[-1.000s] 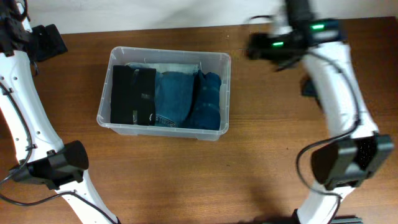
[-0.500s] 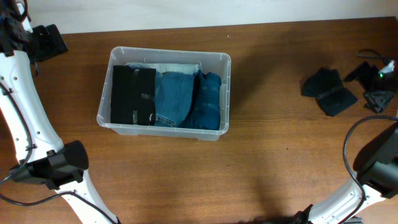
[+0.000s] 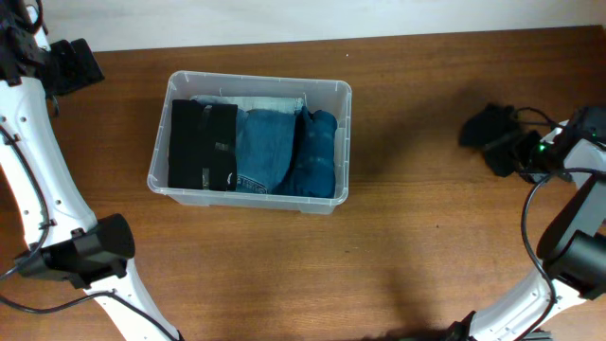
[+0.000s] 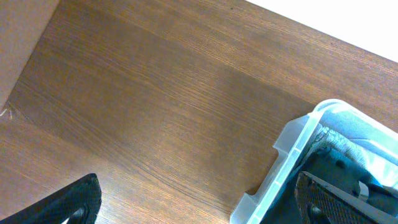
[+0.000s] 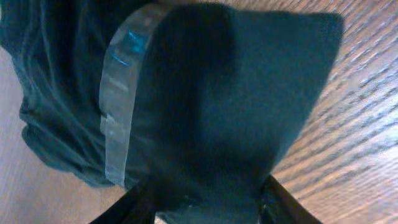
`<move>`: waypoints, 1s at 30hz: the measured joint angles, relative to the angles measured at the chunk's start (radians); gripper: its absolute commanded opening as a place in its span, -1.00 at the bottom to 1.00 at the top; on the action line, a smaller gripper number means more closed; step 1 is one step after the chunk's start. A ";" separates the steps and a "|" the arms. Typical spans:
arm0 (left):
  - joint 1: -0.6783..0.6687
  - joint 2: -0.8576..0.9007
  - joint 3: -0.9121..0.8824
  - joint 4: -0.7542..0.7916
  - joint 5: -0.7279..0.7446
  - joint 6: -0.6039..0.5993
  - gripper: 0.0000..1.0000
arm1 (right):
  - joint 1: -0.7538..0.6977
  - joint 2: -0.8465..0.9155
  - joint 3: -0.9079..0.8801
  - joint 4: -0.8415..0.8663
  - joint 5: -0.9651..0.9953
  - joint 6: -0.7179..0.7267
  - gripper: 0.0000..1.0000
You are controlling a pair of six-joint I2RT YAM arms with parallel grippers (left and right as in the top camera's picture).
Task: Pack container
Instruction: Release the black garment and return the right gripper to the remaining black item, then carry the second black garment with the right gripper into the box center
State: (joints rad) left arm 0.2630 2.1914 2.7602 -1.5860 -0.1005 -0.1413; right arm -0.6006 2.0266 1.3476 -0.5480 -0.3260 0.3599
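Observation:
The container (image 3: 345,112), a clear plastic bin, stands left of centre on the wooden table. Folded clothes fill it: a black piece (image 3: 202,144), blue denim (image 3: 268,147) and a dark blue piece (image 3: 317,152). At the far right a dark garment (image 3: 488,128) lies on the table, and my right gripper (image 3: 525,152) is down on its right side. In the right wrist view that garment (image 5: 236,93) bulges between the fingers of my right gripper (image 5: 205,208), which press on it. My left gripper (image 4: 205,208) is open over bare wood beside the container's corner (image 4: 292,149).
A translucent strip (image 5: 121,93) runs across the dark garment. A pale cloth (image 3: 256,102) shows along the bin's back wall. The left arm (image 3: 38,142) runs down the table's left side. The table's far edge meets a white surface (image 3: 284,19).
The right arm swung from above the bin's far right corner out to the right edge, then came down on the dark garment and closed its jaws onto it. The left arm stayed still.

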 measured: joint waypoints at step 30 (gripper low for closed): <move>0.000 0.000 0.000 -0.015 0.000 0.000 0.99 | 0.633 -0.426 0.317 -0.306 -0.193 -0.356 -0.92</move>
State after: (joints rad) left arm 0.2630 2.1914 2.7602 -1.6012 -0.1005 -0.1413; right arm 0.0326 1.6009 1.6646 -0.8536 -0.5186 0.0044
